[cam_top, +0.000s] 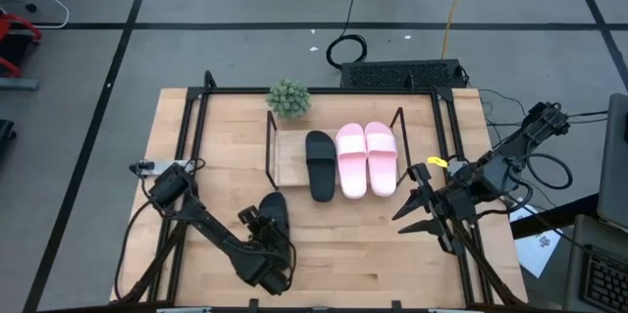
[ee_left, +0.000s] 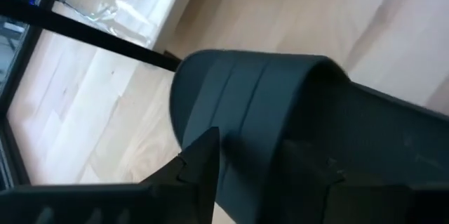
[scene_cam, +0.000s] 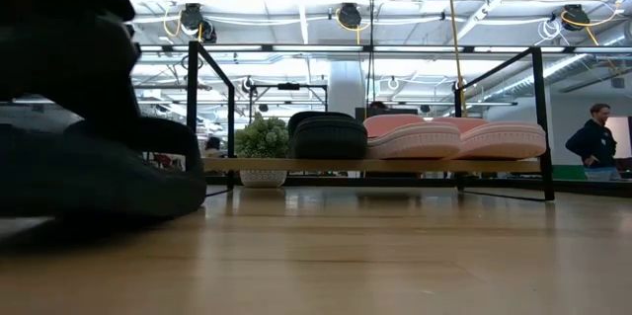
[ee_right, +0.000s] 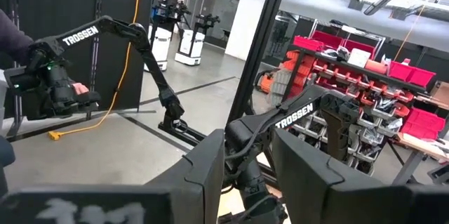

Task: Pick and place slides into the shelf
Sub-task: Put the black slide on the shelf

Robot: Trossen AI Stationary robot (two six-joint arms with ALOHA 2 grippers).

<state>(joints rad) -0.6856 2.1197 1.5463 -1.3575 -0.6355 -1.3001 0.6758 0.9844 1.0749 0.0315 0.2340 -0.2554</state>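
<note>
1. Light wooden table (cam_top: 373, 244), grey taped floor around; small green potted plant (cam_top: 288, 99) at shelf's corner.
2. Black rod shelf (cam_top: 285, 156) with wooden base: one matte black slide (cam_top: 321, 163), pale pink pair (cam_top: 367, 158).
3. Second black slide (cam_top: 275, 215) on table, left gripper (ee_left: 249, 164) fingers straddling its strap.
4. Right gripper (cam_top: 417, 213) raised, fingers parted, empty.

Bright ceiling lights (scene_cam: 348, 14) glare overhead, while the near black slide (scene_cam: 94, 157) blurs
</note>
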